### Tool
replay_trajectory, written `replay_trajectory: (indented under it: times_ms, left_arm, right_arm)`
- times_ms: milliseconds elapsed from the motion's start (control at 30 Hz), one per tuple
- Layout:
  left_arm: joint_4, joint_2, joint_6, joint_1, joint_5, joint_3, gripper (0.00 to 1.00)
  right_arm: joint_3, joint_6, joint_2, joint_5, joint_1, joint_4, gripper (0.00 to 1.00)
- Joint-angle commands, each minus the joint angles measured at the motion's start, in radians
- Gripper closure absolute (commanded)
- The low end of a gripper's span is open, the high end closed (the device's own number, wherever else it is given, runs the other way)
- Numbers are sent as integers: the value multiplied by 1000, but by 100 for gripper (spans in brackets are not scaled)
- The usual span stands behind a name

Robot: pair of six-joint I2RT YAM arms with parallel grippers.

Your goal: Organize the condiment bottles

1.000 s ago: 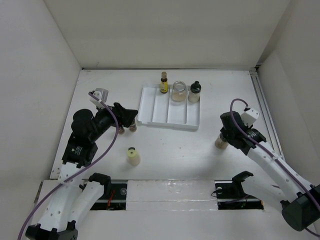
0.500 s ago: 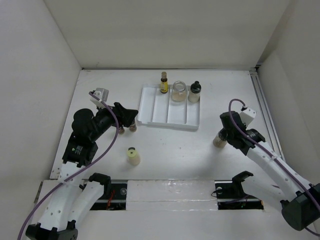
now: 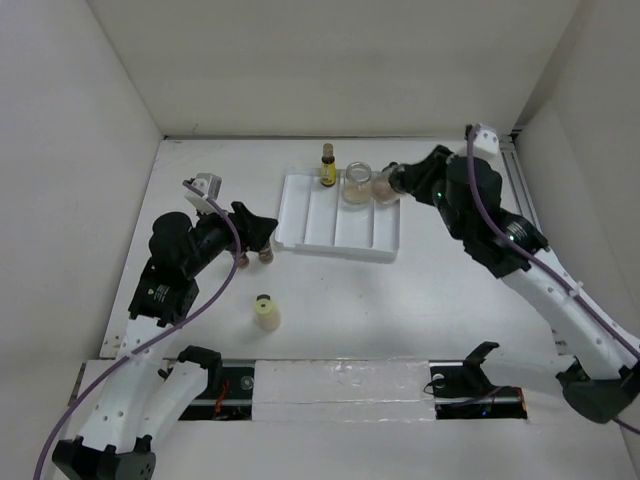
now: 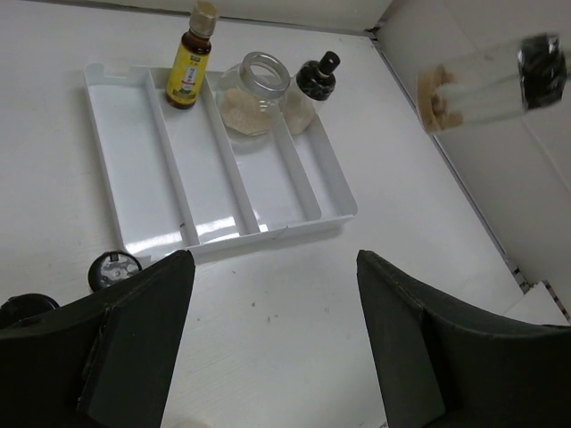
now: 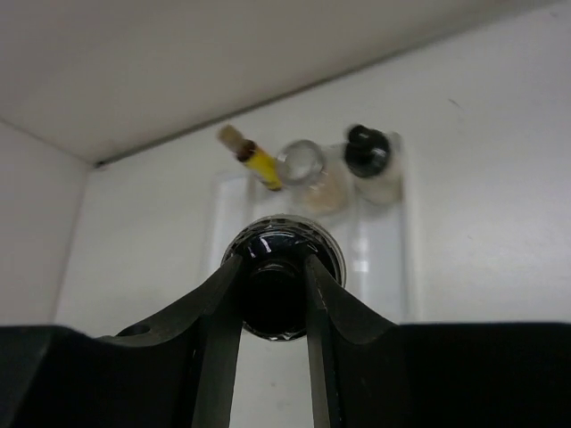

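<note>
Above the tray's [image 3: 310,215] far right end, the right pincer [image 5: 275,261] clenches a black-capped shaker [image 5: 282,234]; the left pincer [image 3: 258,232] hangs released

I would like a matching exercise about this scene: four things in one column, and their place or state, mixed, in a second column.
1 slim yellow bottle
2 pale cream bottle
3 left gripper
4 right gripper

a open
b on the table, outside the tray
c shut on a black-capped bottle
d in the tray

Pairs: 1-d, 2-b, 3-a, 4-c
</note>
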Motion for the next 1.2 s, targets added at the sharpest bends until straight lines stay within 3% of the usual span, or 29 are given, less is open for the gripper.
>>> replay_trajectory:
  times_ms: [0, 133, 300, 533, 633, 1000, 1100, 1167]
  left_arm:
    - [34, -1, -5, -2, -7, 27, 31]
    - [34, -1, -5, 7, -41, 27, 31]
    - [34, -1, -5, 7, -78, 27, 31]
    - [34, -1, -5, 26, -98, 18, 31]
    - [34, -1, -5, 35, -107, 18, 31]
    - [34, 19, -5, 35, -107, 18, 31]
    - [34, 19, -5, 35, -107, 18, 31]
    - [34, 19, -5, 35, -107, 18, 31]
  right_arm:
    - [132, -121, 161, -145, 53, 214, 81]
    - [300, -173, 385, -298, 53, 314, 81]
    - [608, -239, 678, -378, 53, 325, 81]
    - [1001, -400, 1119, -312, 53, 251, 81]
    - [1095, -428, 1207, -274, 53, 242, 81]
    - [1065, -476, 1332, -272, 62, 302, 79]
    - [1052, -476, 1356, -259, 71, 311, 75]
    - [1039, -485, 1365, -259, 80, 323, 62]
